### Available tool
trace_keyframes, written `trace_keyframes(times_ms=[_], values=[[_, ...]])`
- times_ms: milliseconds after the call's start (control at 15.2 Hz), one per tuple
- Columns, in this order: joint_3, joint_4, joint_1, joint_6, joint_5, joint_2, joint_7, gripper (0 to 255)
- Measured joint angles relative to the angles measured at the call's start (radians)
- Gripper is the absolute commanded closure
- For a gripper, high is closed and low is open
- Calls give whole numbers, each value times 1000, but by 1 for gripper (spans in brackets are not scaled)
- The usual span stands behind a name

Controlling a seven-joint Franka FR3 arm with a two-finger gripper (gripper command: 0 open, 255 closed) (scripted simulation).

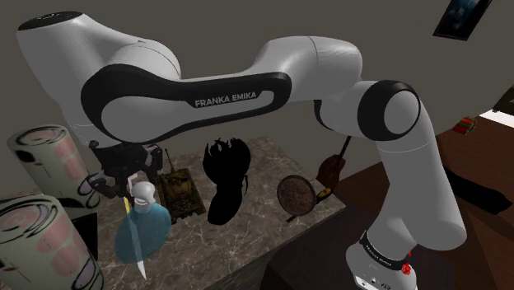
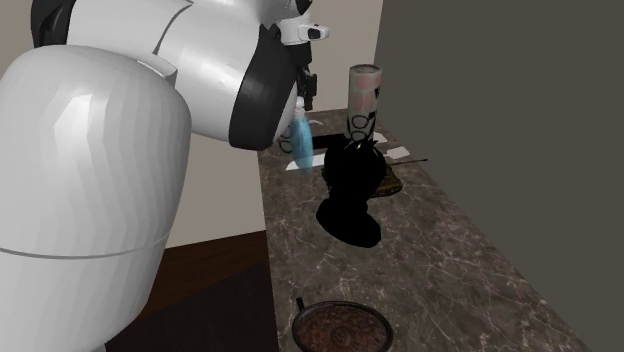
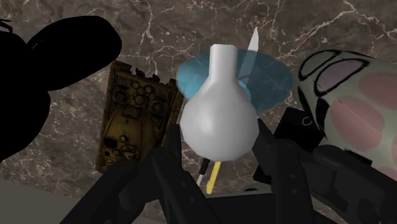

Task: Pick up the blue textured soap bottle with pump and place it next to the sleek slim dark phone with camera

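White arm (image 1: 247, 91) lettered FRANKA EMIKA, claw (image 3: 216, 149) clenched on blue soap bottle (image 3: 261, 76), above marbled counter (image 1: 276, 156)

The soap bottle (image 1: 145, 229) has a see-through pale blue body that flares wide toward its base, topped by a plain white, bulb-shaped pump head; it sits roughly upright over the dark marbled counter (image 2: 430, 250); its head is clasped between the black fingers of the gripper (image 3: 216, 153); whether its base touches the stone, I cannot tell.
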State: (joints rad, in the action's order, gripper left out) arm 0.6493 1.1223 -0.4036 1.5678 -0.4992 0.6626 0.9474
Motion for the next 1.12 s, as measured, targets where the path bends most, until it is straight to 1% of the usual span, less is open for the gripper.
trace_keyframes(times_ms=[462, 528, 924, 1056, 1122], values=[[-2, 27, 6, 22, -1, 3, 6, 255], [-1, 27, 6, 22, -1, 3, 6, 0], [-1, 27, 6, 22, -1, 2, 6, 0], [-3, -30, -12, -22, -3, 10, -4, 0], [-7, -90, -33, -62, -8, 25, -14, 0]])
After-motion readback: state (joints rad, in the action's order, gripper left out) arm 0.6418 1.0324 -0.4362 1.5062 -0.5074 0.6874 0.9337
